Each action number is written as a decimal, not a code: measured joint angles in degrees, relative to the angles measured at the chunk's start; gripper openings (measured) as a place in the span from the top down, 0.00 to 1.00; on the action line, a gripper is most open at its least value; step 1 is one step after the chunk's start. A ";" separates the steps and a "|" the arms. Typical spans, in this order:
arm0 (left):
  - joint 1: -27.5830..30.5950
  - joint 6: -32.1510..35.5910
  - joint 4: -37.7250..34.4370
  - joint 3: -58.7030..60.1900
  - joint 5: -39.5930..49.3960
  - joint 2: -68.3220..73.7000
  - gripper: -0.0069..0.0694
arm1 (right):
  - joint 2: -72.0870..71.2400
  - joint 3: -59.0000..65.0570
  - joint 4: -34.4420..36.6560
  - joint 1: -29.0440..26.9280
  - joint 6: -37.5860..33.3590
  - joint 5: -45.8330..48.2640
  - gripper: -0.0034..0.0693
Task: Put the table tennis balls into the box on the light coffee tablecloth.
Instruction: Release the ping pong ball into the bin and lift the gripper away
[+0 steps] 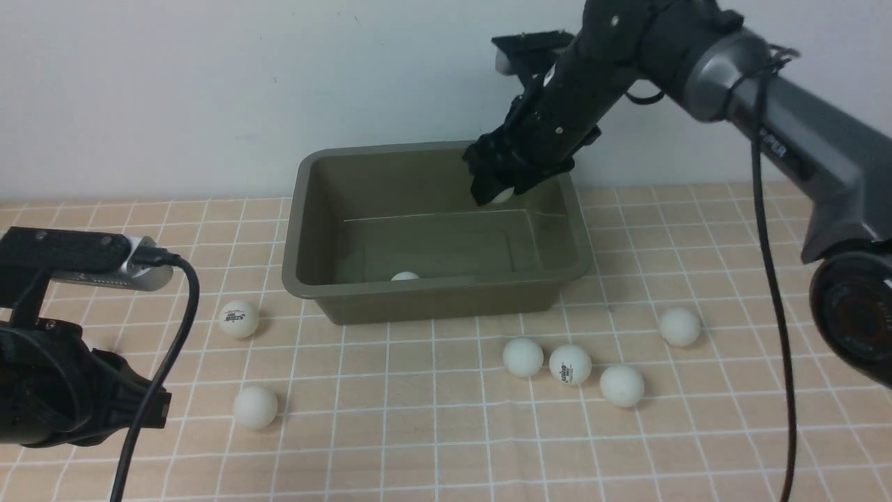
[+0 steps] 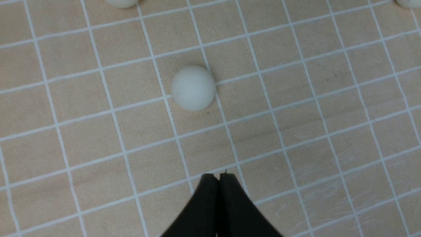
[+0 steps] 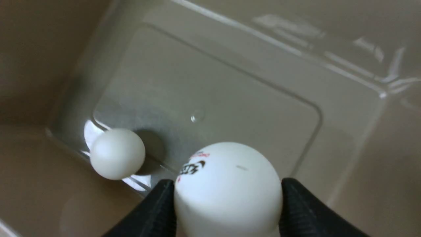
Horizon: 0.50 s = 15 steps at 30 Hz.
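Right gripper (image 1: 497,190) clamps logo-printed table tennis ball (image 3: 227,194) above box (image 1: 308,230); left gripper (image 2: 217,178) pinched together, empty.

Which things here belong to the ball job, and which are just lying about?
Job: box; logo ball in right gripper; ball inside box; six loose balls on tablecloth.
Not job: black cable; back wall.

White balls (image 1: 523,358), olive-green box (image 1: 306,230), white-gridded peach-beige cloth (image 1: 418,432).
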 joint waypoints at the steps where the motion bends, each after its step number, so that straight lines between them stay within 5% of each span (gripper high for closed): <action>1: 0.00 0.06 0.00 0.00 0.00 0.00 1.00 | 0.22 0.06 0.01 0.13 0.00 0.00 0.45; 15: 0.00 0.18 0.00 0.00 0.00 0.00 1.00 | 0.11 0.01 -1.23 0.22 0.78 -0.04 0.32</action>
